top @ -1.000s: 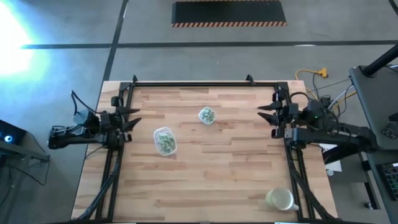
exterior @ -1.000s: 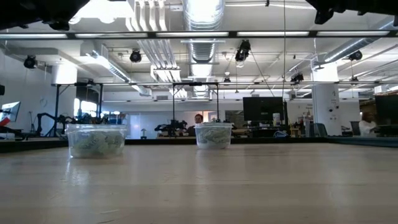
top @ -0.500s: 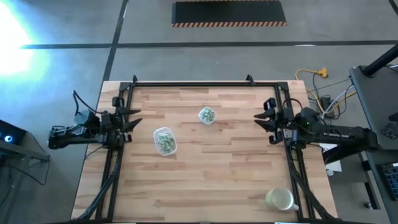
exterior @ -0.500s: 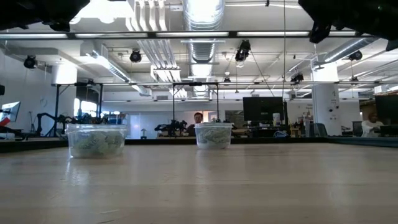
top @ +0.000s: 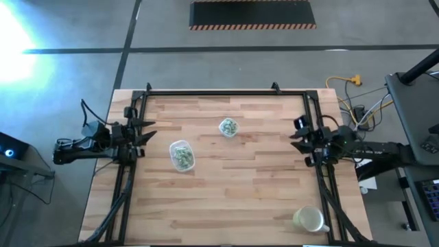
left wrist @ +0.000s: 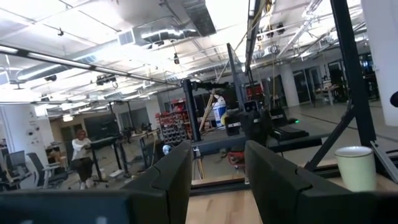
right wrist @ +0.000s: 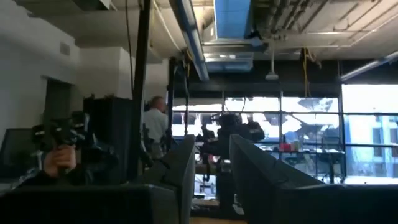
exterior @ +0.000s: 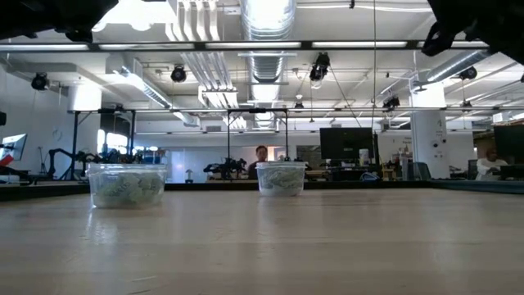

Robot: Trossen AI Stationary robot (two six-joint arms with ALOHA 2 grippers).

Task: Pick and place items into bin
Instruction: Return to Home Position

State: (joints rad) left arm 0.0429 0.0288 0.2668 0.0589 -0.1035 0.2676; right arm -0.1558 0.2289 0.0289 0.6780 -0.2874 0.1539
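Change since half a second ago: the right gripper (top: 299, 139) has drawn back toward its own edge of the table (top: 240, 199), farther from the containers. The left gripper (top: 145, 130) has not shifted. Both sets of fingers stand spread apart and empty, grasping nothing.

Count: two clear containers, one cup, two arms. The larger container (exterior: 127, 167) sits near the left fingers, a little ahead of them. The smaller container (exterior: 281, 165) lies between the two grippers, well apart from the right fingers. The items (exterior: 128, 190), pale green-and-white wrapped pieces, lie inside both containers, too many and too small to count. The cup (top: 309, 219) stands well apart from the right fingers, off to their side near the table's corner.
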